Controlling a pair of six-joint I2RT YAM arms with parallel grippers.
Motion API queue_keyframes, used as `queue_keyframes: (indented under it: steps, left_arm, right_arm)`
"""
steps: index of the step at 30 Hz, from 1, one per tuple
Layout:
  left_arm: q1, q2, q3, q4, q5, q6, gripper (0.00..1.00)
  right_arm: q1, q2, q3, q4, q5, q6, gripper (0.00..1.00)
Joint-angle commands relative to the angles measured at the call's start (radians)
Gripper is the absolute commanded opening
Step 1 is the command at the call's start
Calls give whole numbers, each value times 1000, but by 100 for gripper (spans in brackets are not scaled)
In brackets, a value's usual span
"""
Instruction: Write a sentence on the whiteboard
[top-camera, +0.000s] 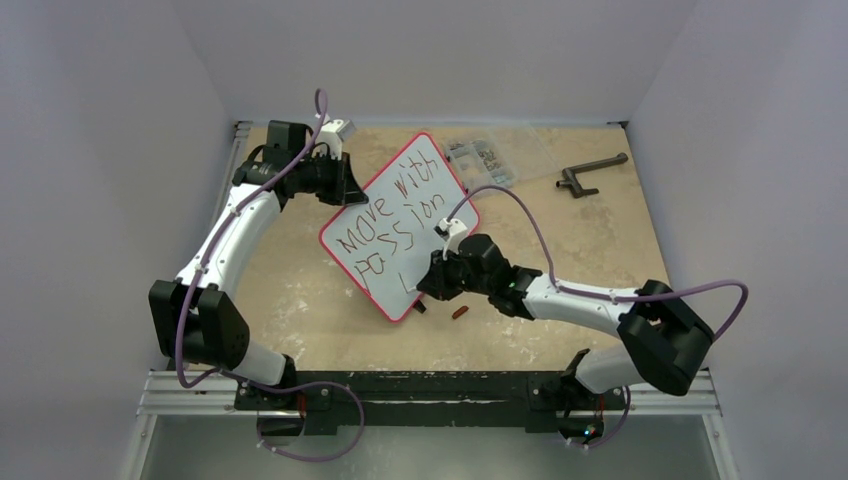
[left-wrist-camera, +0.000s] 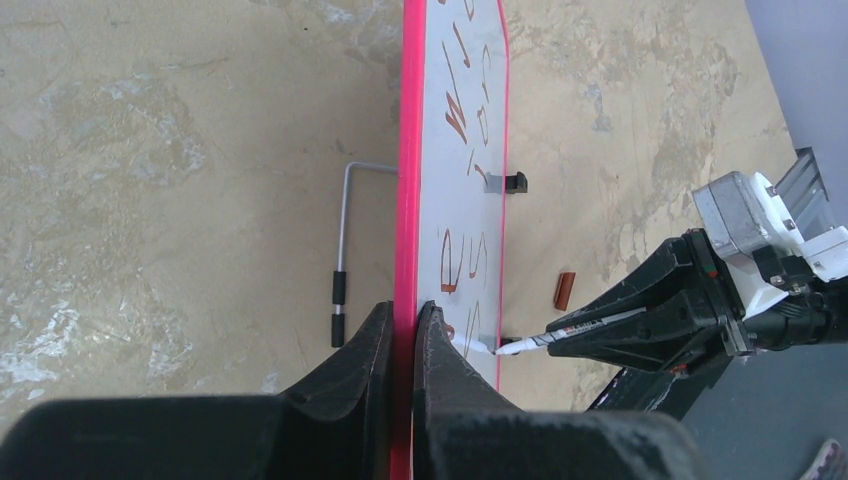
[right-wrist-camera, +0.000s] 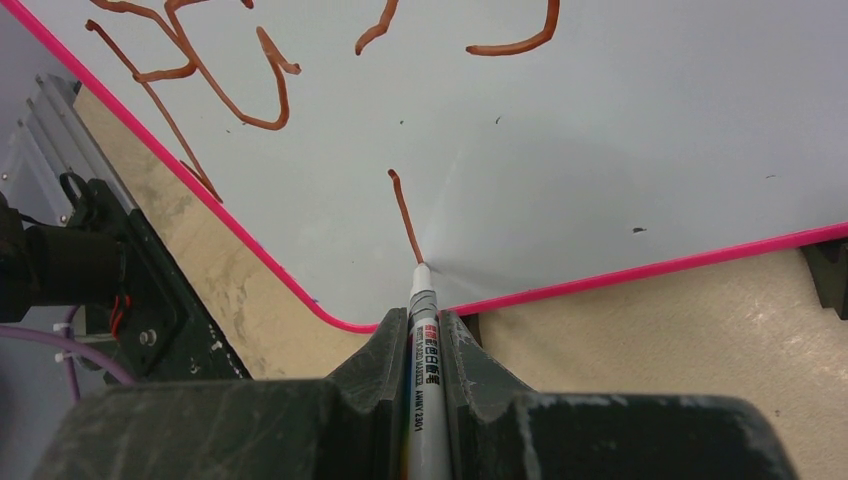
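The whiteboard (top-camera: 420, 200) stands tilted on the table, white with a pink-red rim. The sentence (top-camera: 390, 222) reads "Move with Passion" in reddish-brown rows, with one short stroke (right-wrist-camera: 404, 212) below. My left gripper (top-camera: 350, 185) is shut on the board's far-left rim (left-wrist-camera: 406, 200), seen edge-on in the left wrist view. My right gripper (top-camera: 428, 283) is shut on a grey whiteboard marker (right-wrist-camera: 424, 340); its tip touches the board (right-wrist-camera: 620, 130) at the end of the short stroke, near the lower corner. The marker also shows in the left wrist view (left-wrist-camera: 570, 330).
A reddish-brown marker cap (top-camera: 460, 313) lies on the table just right of the board's near corner. A clear parts box (top-camera: 482, 155) and a dark crank handle (top-camera: 590, 172) lie at the back right. The board's wire stand (left-wrist-camera: 345, 240) rests behind it.
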Motion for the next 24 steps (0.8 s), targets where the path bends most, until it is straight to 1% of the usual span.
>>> queue_keyframes:
  steps: [1,14,17,24]
  left_arm:
    - [15,5,17,-4,-146,53,0]
    - [15,4,18,-4,-140,54,0]
    - [15,2,18,-5,-139,53,0]
    - [15,3,20,-7,-140,52,0]
  right_arm:
    - [5,19,95,-20,70,-22,0]
    - [5,71,245,-129,175,-44,0]
    - [5,78,254,-145,194,-28,0]
    - [3,75,250,-183,293,9,0]
